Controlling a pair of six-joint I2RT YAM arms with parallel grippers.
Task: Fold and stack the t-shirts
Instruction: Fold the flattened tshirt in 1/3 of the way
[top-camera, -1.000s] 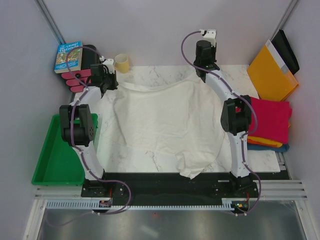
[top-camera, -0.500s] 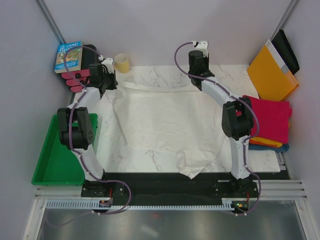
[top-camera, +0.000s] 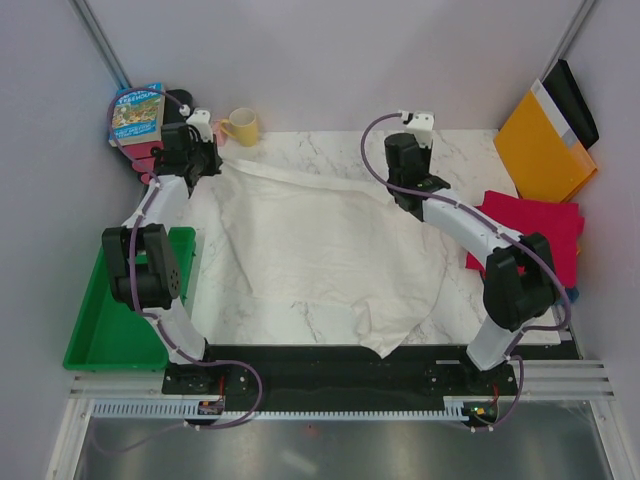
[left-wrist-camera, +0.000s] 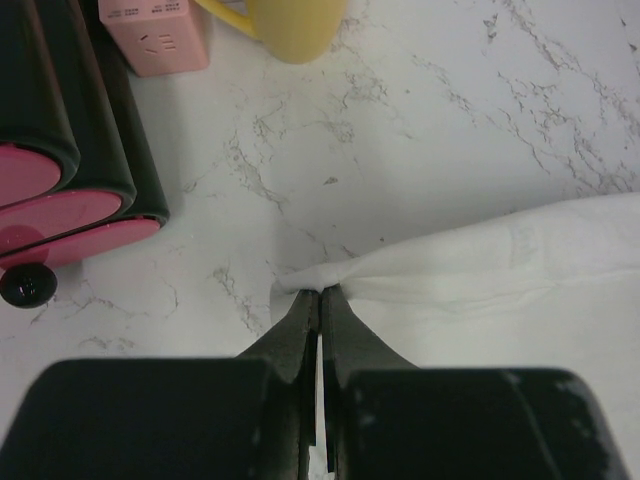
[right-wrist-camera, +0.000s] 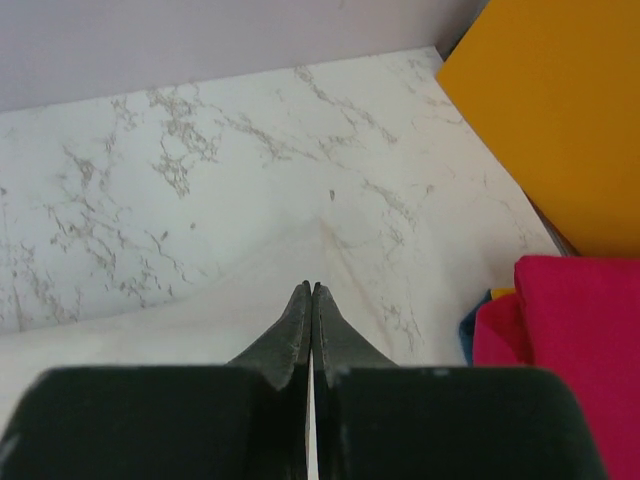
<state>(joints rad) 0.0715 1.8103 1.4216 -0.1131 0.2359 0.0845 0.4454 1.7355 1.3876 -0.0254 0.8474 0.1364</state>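
The large white t-shirt (top-camera: 320, 250) lies spread and wrinkled over the marbled tabletop. Its far edge runs as a taut folded strip between the two arms. My left gripper (top-camera: 212, 162) is at the far left, shut on the shirt's corner (left-wrist-camera: 320, 280), which bunches at the fingertips. My right gripper (top-camera: 401, 196) is shut on the shirt's far right corner (right-wrist-camera: 330, 250), where thin cloth spreads past the tips. The folded t-shirts are stacked at the right edge, crimson red (top-camera: 545, 235) on top. Slivers of orange (right-wrist-camera: 500, 293) and dark blue (right-wrist-camera: 467, 330) show beneath it.
A yellow mug (top-camera: 243, 126) stands just beyond the left gripper, with black-and-pink rollers (left-wrist-camera: 60, 170), a pink box (left-wrist-camera: 150, 35) and a book (top-camera: 138, 108) beside it. The orange-yellow envelope (top-camera: 545, 145) leans at the back right. A green tray (top-camera: 110, 320) sits off the left edge.
The left gripper has pulled its corner further left and away. The right gripper has come nearer with its corner, its elbow swinging out over the folded stack. The shirt's far edge has straightened.
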